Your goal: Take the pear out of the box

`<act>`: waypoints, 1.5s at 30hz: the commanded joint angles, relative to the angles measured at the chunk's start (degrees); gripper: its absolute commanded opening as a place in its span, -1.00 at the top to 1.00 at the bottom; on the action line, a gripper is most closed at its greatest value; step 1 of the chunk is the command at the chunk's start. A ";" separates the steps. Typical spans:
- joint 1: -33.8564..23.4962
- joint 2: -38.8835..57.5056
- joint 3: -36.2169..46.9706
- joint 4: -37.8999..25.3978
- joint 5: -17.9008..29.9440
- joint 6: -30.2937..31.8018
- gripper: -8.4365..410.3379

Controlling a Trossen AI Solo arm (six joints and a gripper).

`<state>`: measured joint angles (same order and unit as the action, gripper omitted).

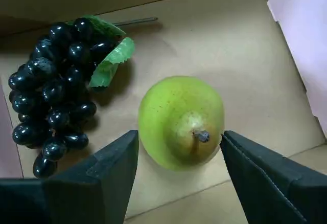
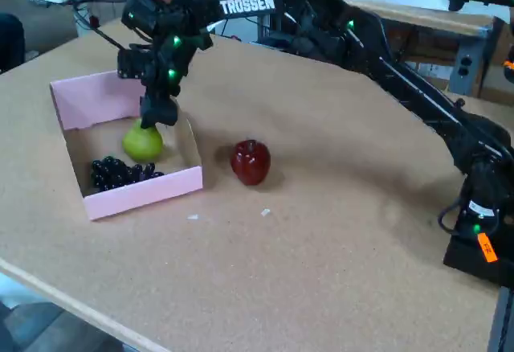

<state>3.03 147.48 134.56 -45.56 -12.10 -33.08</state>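
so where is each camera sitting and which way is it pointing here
Wrist view: rides on the gripper, looking down into the box at the pear and grapes; both open fingers show at the bottom.
Fixed view: stands off the table, looking across and down; the whole arm shows, with an apple outside the box.
Shared: pear, grapes, box, gripper.

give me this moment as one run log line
phase: pre-grasp | gripper: open, jaws either side of pear | pear: in box, beside grapes | apple: on table outside box
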 commanded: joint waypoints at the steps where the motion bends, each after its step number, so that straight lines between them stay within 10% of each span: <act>1: -0.09 0.04 0.00 -0.28 0.04 0.02 -0.10; 45: -0.44 3.04 -0.11 3.28 -2.89 0.94 -0.10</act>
<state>2.55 150.02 134.43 -42.17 -14.09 -32.45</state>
